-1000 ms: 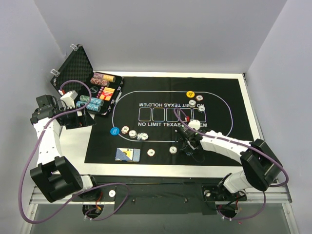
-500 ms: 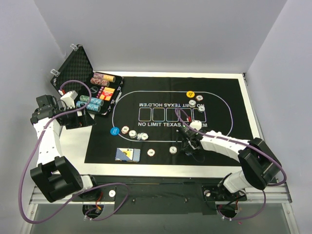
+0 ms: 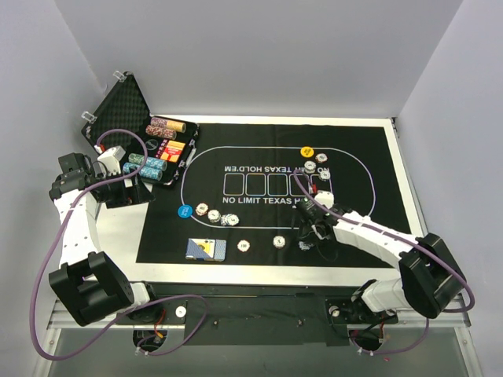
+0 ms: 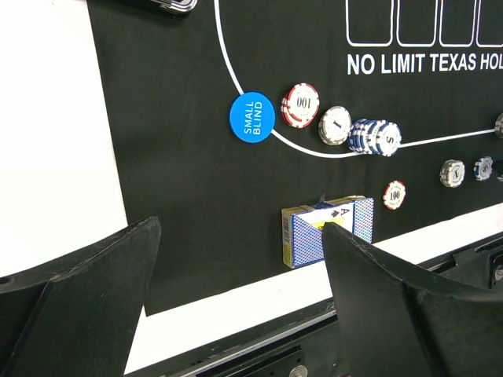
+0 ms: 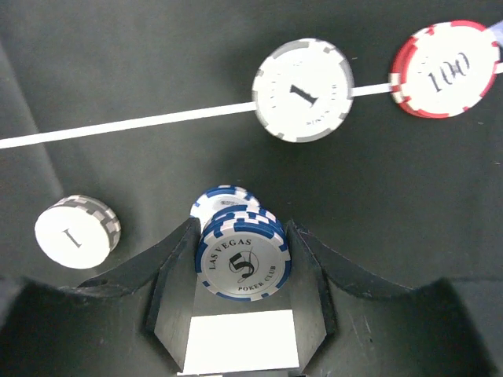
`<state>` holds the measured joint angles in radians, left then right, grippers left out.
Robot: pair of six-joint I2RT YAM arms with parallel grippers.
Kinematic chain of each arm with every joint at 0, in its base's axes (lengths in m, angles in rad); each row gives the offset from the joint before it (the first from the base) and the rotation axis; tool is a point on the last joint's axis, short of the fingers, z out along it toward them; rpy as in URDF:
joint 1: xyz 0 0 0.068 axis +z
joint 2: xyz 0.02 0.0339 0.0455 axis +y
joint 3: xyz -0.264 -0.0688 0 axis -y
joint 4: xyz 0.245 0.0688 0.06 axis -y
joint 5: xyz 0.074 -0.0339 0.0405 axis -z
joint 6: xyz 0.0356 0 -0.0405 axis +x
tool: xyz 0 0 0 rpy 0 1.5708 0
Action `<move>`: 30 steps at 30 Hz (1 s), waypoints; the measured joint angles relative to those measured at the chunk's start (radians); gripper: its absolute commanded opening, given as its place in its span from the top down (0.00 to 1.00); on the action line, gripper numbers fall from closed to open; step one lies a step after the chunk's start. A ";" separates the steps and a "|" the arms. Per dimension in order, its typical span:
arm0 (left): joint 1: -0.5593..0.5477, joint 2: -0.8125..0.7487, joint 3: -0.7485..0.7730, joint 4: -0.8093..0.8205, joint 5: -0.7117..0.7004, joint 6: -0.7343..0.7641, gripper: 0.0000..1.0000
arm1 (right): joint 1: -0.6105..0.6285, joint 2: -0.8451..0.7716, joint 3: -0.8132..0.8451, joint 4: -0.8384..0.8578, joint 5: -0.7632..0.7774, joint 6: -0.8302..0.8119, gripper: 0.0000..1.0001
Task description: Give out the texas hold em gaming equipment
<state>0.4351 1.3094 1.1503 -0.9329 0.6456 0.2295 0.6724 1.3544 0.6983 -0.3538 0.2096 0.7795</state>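
Observation:
My right gripper point(image 5: 240, 236) is shut on a short stack of blue "5" poker chips point(image 5: 242, 258), held just above the black felt mat point(image 3: 361, 157). One more blue chip point(image 5: 214, 200) lies on the mat under them. Grey "1" chips point(image 5: 302, 90) point(image 5: 76, 231) and a red "100" chip point(image 5: 444, 69) lie nearby. In the top view the right gripper point(image 3: 313, 233) is at the mat's near right. My left gripper point(image 3: 128, 188) hangs open and empty by the case. Its wrist view shows the blue button point(image 4: 251, 116), several chips point(image 4: 301, 104) and the card deck point(image 4: 328, 230).
The open black case point(image 3: 130, 110) at the back left holds rows of chips point(image 3: 146, 165). A yellow button point(image 3: 306, 151) and three chips point(image 3: 318, 166) lie at the far right of the mat's oval. White table strip point(image 3: 236, 271) runs along the mat's near edge.
The right gripper's jaws have closed on the blue chips, and the arm has shifted a little to the right and nearer. The left arm has not moved.

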 measured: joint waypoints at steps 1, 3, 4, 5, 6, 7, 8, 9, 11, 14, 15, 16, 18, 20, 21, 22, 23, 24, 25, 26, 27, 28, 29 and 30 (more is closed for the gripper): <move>0.000 0.000 0.000 0.000 0.000 0.000 0.05 | -0.010 -0.007 0.000 -0.008 -0.001 0.000 0.75; 0.000 0.000 0.000 0.000 0.000 0.001 0.05 | -0.038 -0.023 0.000 -0.023 -0.001 -0.002 0.76; 0.000 0.000 0.000 0.000 0.000 0.001 0.05 | -0.058 -0.034 -0.002 -0.030 -0.001 -0.002 0.76; 0.000 0.000 0.000 0.000 0.000 0.001 0.05 | -0.082 -0.049 -0.006 -0.033 0.000 0.001 0.76; 0.000 0.000 0.000 0.000 0.000 0.002 0.05 | -0.107 -0.066 -0.014 -0.033 0.000 0.003 0.76; 0.000 0.001 0.000 0.000 0.000 0.002 0.05 | -0.127 -0.089 -0.027 -0.034 0.003 0.009 0.76; 0.000 0.002 0.000 0.000 0.000 0.002 0.05 | -0.144 -0.098 -0.032 -0.035 0.006 0.011 0.76; 0.000 0.004 0.000 0.000 0.000 0.003 0.05 | -0.159 -0.109 -0.040 -0.037 0.012 0.019 0.76; 0.000 0.009 0.000 0.000 0.001 0.004 0.05 | -0.183 -0.122 -0.054 -0.039 0.019 0.042 0.76; 0.000 0.014 0.000 0.000 0.000 0.010 0.05 | -0.210 -0.124 -0.075 -0.037 0.025 0.077 0.74; 0.000 0.015 0.000 0.000 0.001 0.011 0.05 | -0.216 -0.124 -0.083 -0.035 0.027 0.087 0.73; 0.000 0.015 0.000 0.000 0.000 0.013 0.05 | -0.223 -0.123 -0.089 -0.036 0.031 0.097 0.70; 0.000 0.015 0.000 -0.001 0.001 0.019 0.05 | -0.237 -0.112 -0.092 -0.034 0.039 0.114 0.59; 0.000 0.019 0.000 -0.004 0.001 0.026 0.05 | -0.248 -0.097 -0.097 -0.025 0.047 0.129 0.51; 0.000 0.023 0.000 -0.006 0.001 0.032 0.05 | -0.249 -0.093 -0.103 -0.016 0.047 0.136 0.49; 0.000 0.028 0.000 -0.009 0.002 0.040 0.05 | -0.255 -0.091 -0.115 -0.003 0.047 0.141 0.44; 0.000 0.033 0.000 -0.012 0.002 0.046 0.05 | -0.256 -0.090 -0.122 0.001 0.047 0.145 0.42; 0.000 0.038 0.000 -0.017 0.003 0.053 0.05 | -0.260 -0.087 -0.129 0.006 0.046 0.148 0.37; 0.000 0.042 0.000 -0.022 0.004 0.062 0.05 | -0.260 -0.082 -0.134 0.010 0.045 0.149 0.36; 0.000 0.045 0.000 -0.026 0.005 0.070 0.05 | -0.260 -0.079 -0.136 0.014 0.045 0.152 0.34; 0.000 0.047 0.000 -0.031 0.008 0.077 0.05 | -0.261 -0.078 -0.136 0.020 0.045 0.153 0.33; 0.000 0.049 0.000 -0.036 0.012 0.089 0.05 | -0.261 -0.079 -0.135 0.024 0.044 0.154 0.32; 0.000 0.049 0.000 -0.043 0.016 0.101 0.05 | -0.261 -0.080 -0.135 0.027 0.044 0.155 0.31; -0.002 0.050 0.000 -0.051 0.018 0.112 0.05 | -0.261 -0.086 -0.135 0.027 0.044 0.155 0.30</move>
<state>0.4328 1.3590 1.1503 -0.9836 0.6640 0.3416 0.4118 1.2682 0.5629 -0.3264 0.2535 0.9348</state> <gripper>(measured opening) 0.952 0.675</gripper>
